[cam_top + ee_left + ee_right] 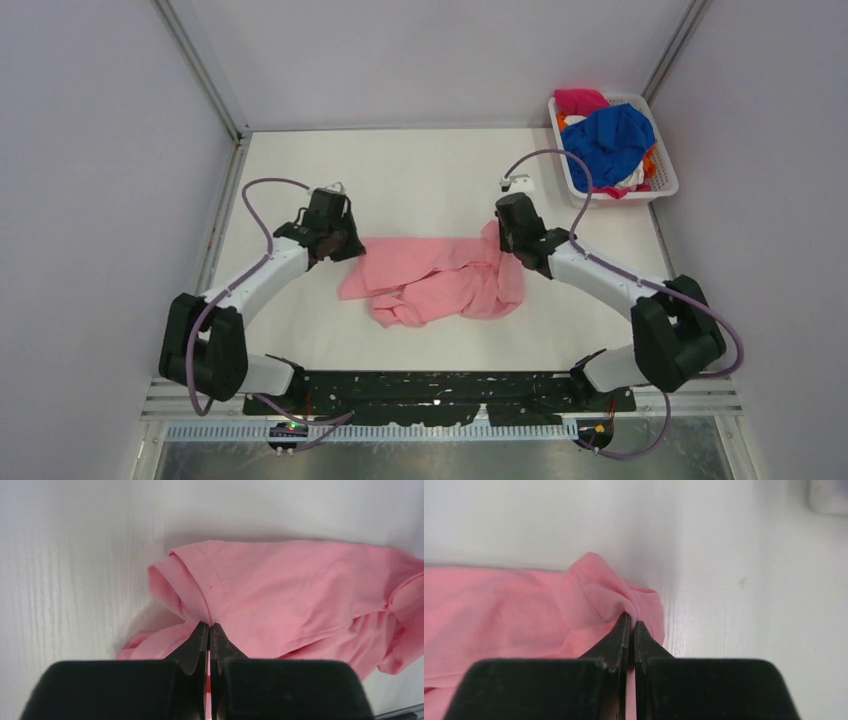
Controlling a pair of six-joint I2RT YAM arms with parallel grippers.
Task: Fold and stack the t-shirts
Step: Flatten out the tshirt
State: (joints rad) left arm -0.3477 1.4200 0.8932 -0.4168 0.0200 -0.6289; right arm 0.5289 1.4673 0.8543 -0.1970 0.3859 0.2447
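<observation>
A light pink t-shirt (440,280) lies crumpled in the middle of the white table. My left gripper (345,240) is shut on the shirt's left hemmed edge (210,587); its fingertips (209,626) pinch the cloth. My right gripper (505,238) is shut on the shirt's right edge (594,592), which bunches up at the tips (631,616). The cloth spans between the two grippers. A royal blue t-shirt (610,140), a magenta one (580,100) and bits of orange and white cloth lie in the basket.
A white mesh basket (664,178) stands at the back right corner of the table (400,170). Grey walls and metal rails close in the table on the left, back and right. A black plate lies at the near edge.
</observation>
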